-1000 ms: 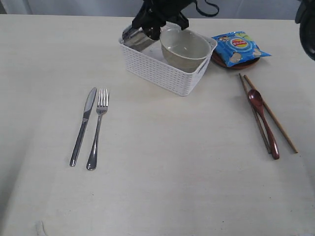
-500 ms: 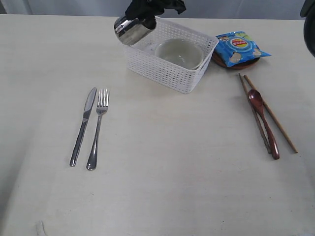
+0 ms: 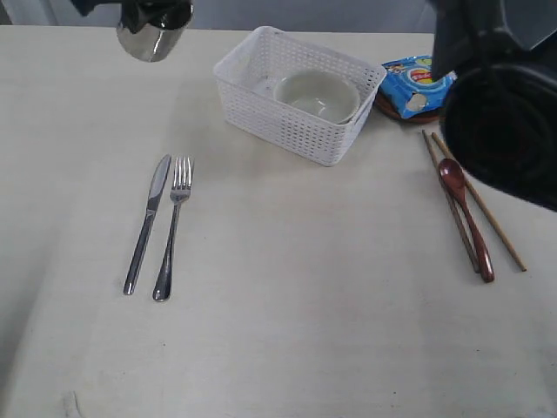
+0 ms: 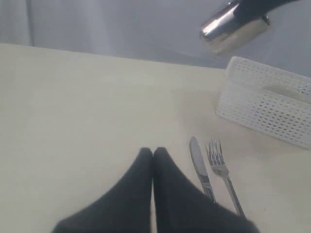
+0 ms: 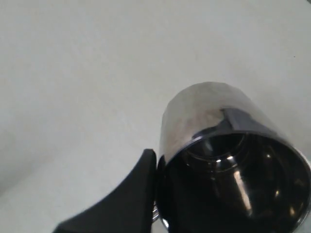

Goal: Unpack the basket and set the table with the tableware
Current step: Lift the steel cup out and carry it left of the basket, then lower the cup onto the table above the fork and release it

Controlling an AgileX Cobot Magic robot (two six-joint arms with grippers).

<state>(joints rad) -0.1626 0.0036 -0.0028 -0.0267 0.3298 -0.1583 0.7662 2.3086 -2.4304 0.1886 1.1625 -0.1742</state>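
Pale bench (image 3: 305, 305) below, the right end effector (image 5: 156, 167) grips the steel cup (image 3: 153, 38) by its rim, aloft well left of the basket (image 3: 287, 131). Best lowered upright beyond the fork (image 3: 172, 228), then released gently. Left end effector (image 4: 153, 154) is clenched, empty.

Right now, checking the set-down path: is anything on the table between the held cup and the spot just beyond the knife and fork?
Nothing visible. Only bare table lies between the steel cup and the knife and fork; the basket sits off to the side.
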